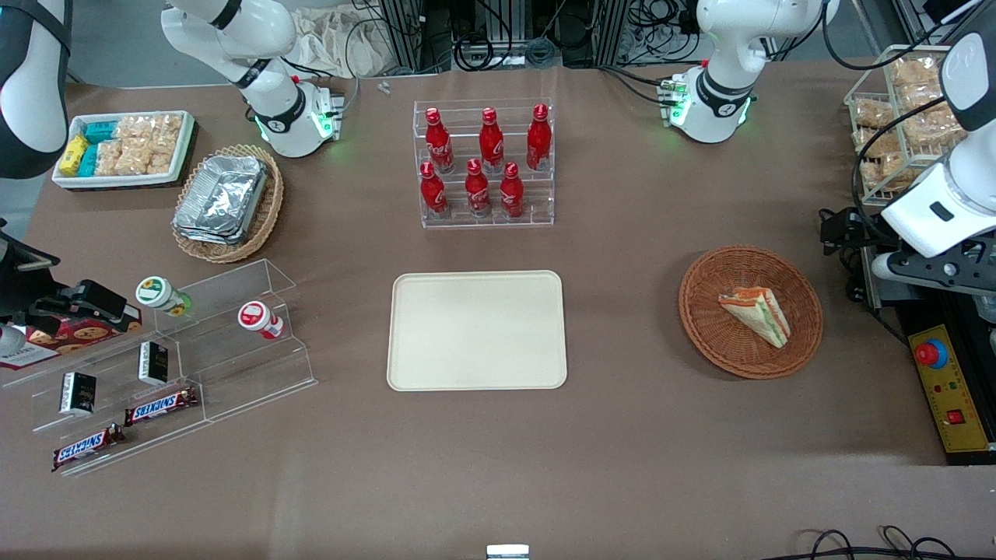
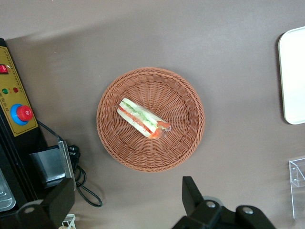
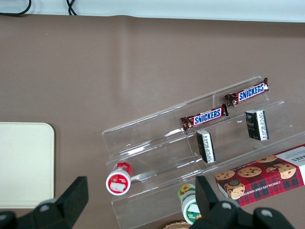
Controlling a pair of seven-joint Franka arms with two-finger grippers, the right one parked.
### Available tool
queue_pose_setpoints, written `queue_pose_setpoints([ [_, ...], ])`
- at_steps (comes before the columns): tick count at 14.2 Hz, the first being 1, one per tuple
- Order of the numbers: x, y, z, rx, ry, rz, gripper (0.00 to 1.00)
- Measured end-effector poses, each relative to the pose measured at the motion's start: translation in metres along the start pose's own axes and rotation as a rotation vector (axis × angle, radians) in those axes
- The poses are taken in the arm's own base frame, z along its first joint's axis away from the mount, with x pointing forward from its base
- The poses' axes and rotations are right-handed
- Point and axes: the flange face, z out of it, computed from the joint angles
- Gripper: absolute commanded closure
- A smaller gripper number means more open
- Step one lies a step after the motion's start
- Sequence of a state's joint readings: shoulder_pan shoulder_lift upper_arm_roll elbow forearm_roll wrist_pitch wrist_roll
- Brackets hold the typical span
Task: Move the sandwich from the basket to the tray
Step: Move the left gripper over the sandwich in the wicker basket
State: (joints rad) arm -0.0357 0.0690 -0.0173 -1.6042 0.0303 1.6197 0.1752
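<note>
The sandwich [image 1: 756, 315] lies in the middle of the round wicker basket [image 1: 801, 342], toward the working arm's end of the table, well apart from the cream tray [image 1: 476, 330], which is bare. I'd say nothing has begun: this is the approach. The gripper [image 2: 125, 204] hangs high above the table just beside the basket, jaws wide apart, holding and touching nothing. Next it must centre over the wedge and descend.
</note>
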Motion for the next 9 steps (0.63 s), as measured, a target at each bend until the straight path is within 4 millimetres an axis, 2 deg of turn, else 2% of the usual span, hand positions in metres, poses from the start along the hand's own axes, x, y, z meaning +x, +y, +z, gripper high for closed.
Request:
queue_pose_setpoints([
  [6,0.004,0.000,0.007,-0.004,-0.024,0.001,0.00],
  [8,0.005,0.004,0.020,-0.007,-0.061,-0.041,0.00],
  [9,0.005,0.008,0.034,0.007,-0.091,-0.064,0.00],
])
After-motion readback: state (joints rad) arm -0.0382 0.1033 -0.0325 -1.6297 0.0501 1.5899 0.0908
